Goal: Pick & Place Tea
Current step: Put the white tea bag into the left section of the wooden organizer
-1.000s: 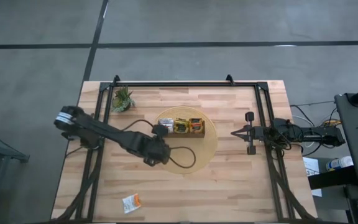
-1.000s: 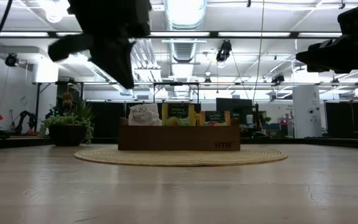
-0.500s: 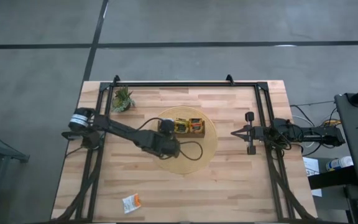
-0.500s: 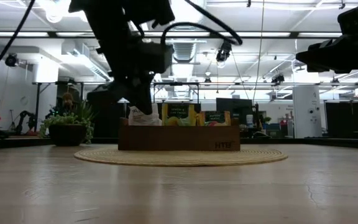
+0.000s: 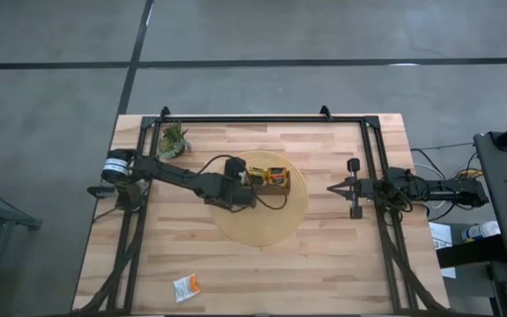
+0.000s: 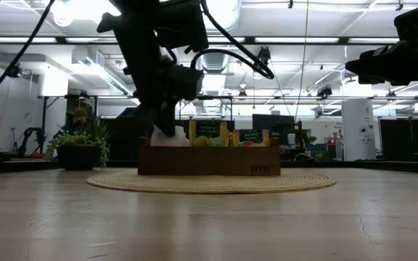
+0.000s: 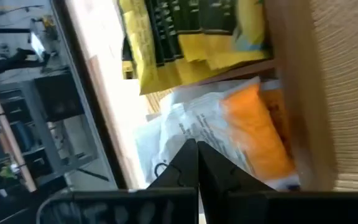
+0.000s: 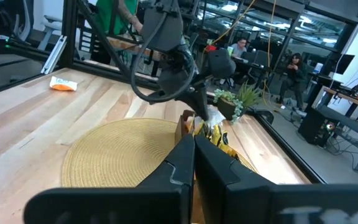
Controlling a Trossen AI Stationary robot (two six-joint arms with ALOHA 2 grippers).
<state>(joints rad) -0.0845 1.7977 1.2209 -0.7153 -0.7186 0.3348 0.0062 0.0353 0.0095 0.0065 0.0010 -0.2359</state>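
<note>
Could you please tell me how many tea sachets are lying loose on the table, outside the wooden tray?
1: a white-and-orange sachet lies near the table's front edge, left of centre. The rest stand in the tray; more may be hidden under the left arm.

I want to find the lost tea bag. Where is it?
In the high view, the white-and-orange tea bag lies alone near the table's front edge, left side, far from the tray.

Mat (image 5: pixel 262 224) sits mid-worktop (image 5: pixel 324 273), tray (image 5: pixel 271 187) on its far part. Sachets (image 6: pixel 207 133) stand in the tray's compartments. Left hand (image 5: pixel 238 179) is down at the tray's left end, over the sachets there, touching them by the look of it. Plant (image 5: pixel 173 141) is at the far-left corner. One loose sachet (image 5: pixel 186 287) lies near the front edge, left of centre. Right hand (image 5: pixel 334 187) hangs right of the mat.
</note>
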